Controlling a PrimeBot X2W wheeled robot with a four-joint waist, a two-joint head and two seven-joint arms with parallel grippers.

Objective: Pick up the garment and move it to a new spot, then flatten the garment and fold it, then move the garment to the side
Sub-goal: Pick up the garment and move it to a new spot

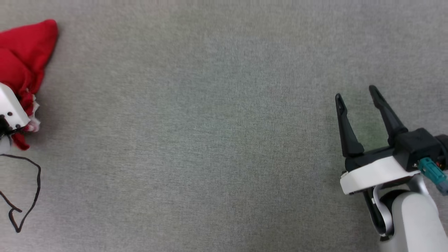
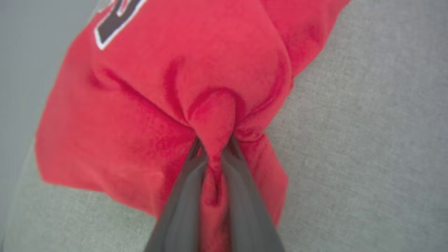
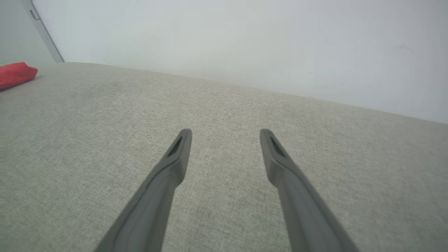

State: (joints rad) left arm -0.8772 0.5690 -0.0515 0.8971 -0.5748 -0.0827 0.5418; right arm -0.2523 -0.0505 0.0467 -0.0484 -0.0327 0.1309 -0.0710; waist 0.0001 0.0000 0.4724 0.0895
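Head view: the garment (image 1: 24,52), a red jersey-style T-shirt, lies bunched at the far left edge of the grey woven surface (image 1: 210,140). A bit of white trim shows at its lower end, against the white housing of the left wrist (image 1: 10,112). A loose black cable (image 1: 35,182) loops on the surface below that.

Left wrist view: left gripper (image 2: 214,140) has its two dark fingers drawn together on a pinched ridge of red cloth. Fabric is puckered into folds around the tips. Part of a black, white-outlined character (image 2: 115,21) is visible at the top left.

Right gripper (image 1: 356,92) is at the lower right, well apart from the garment, with its fingers spread wide and nothing between them. Whether it touches the surface cannot be told.

Right wrist view: the shirt is a small red patch at the far left edge, before a pale wall (image 3: 245,42).
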